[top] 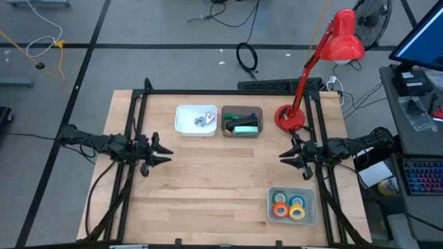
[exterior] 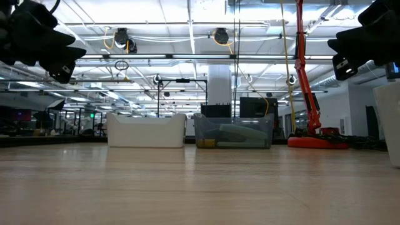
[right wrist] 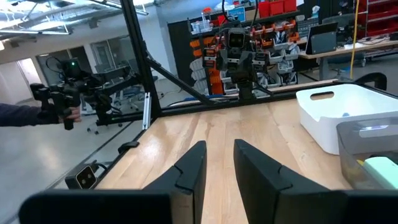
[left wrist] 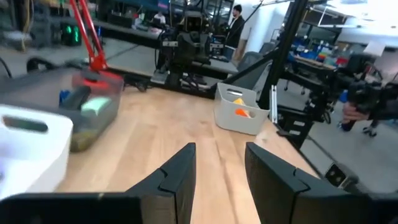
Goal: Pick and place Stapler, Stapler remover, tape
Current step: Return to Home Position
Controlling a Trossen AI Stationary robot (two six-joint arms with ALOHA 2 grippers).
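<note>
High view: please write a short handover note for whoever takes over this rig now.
Left gripper: open, empty, above the table on its left. Right gripper: open, empty, on its right.
Staplers lie in the clear bin, staple removers in the white bin beside it, four tape rolls in the gray bin near the right arm.
Done: no job item lies loose on the table.
Left: probably only parking the arms.

Overhead looks down; low view (table level) likely shares the white bin (exterior: 146,132).
</note>
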